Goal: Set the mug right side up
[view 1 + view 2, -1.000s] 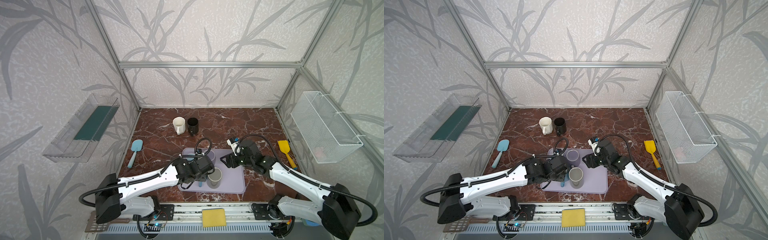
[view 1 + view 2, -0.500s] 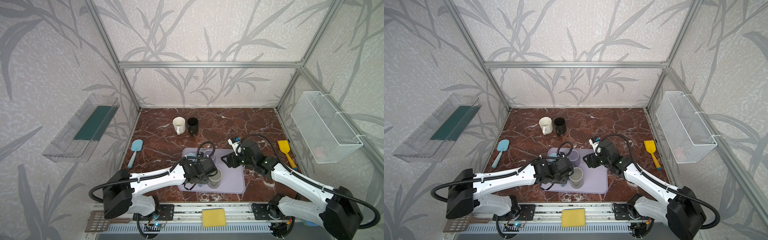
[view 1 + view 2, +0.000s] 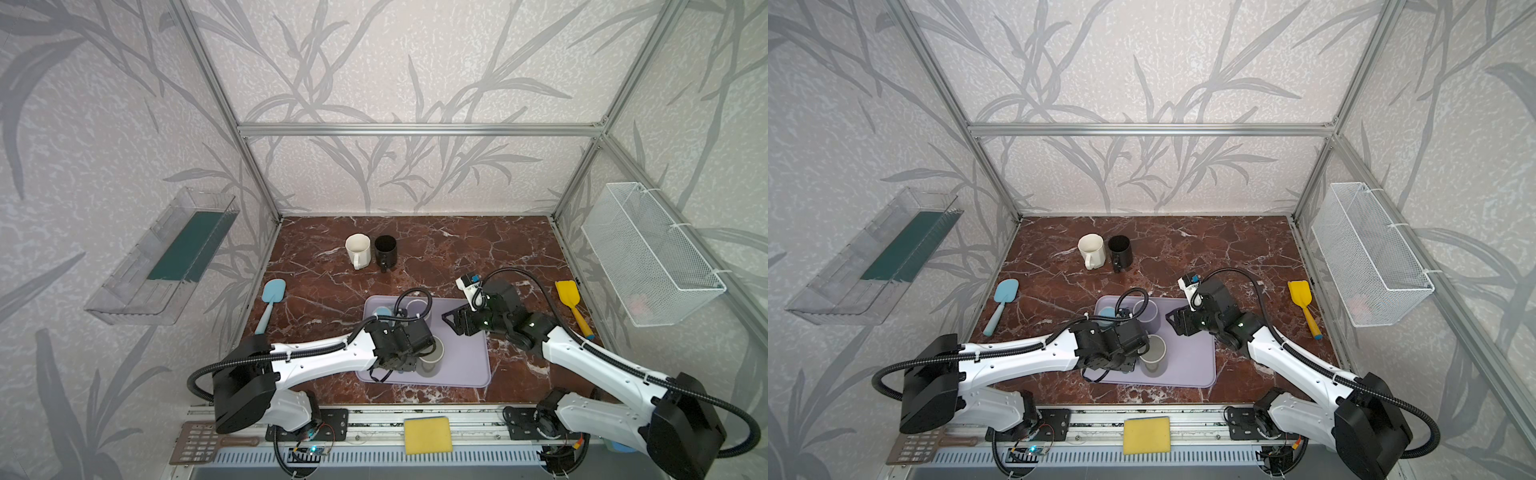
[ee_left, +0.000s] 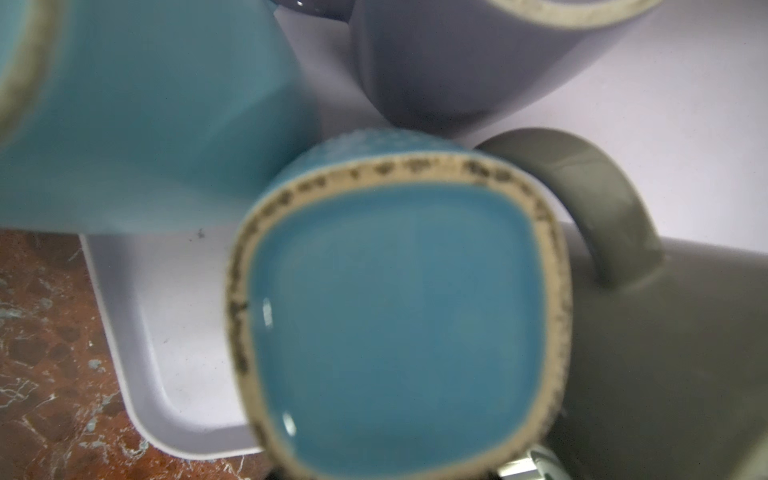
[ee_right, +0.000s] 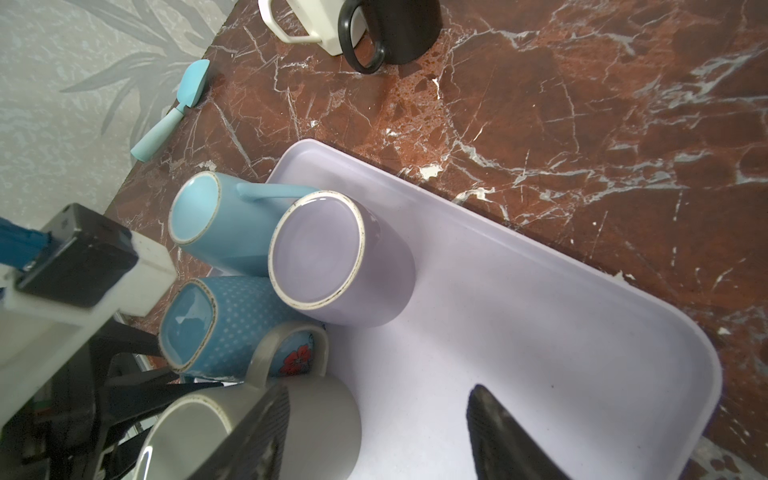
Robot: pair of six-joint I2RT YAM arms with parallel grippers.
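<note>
A blue dotted mug with a red flower stands upside down on the lavender tray, its squarish base facing up. My left gripper is right at this mug. The mug's base fills the left wrist view, and the frames do not show how the jaws stand. In both top views the wrist hides the mug. My right gripper hangs open over bare tray to the right of the mugs, holding nothing.
Three more mugs stand base up on the tray: grey, lavender and light blue, all crowding the dotted one. A cream mug and a black mug stand upright at the back. Spatulas lie left and right.
My left arm has swung in and its gripper has settled lower over the dotted mug beside the grey one. The right arm has hardly moved.
</note>
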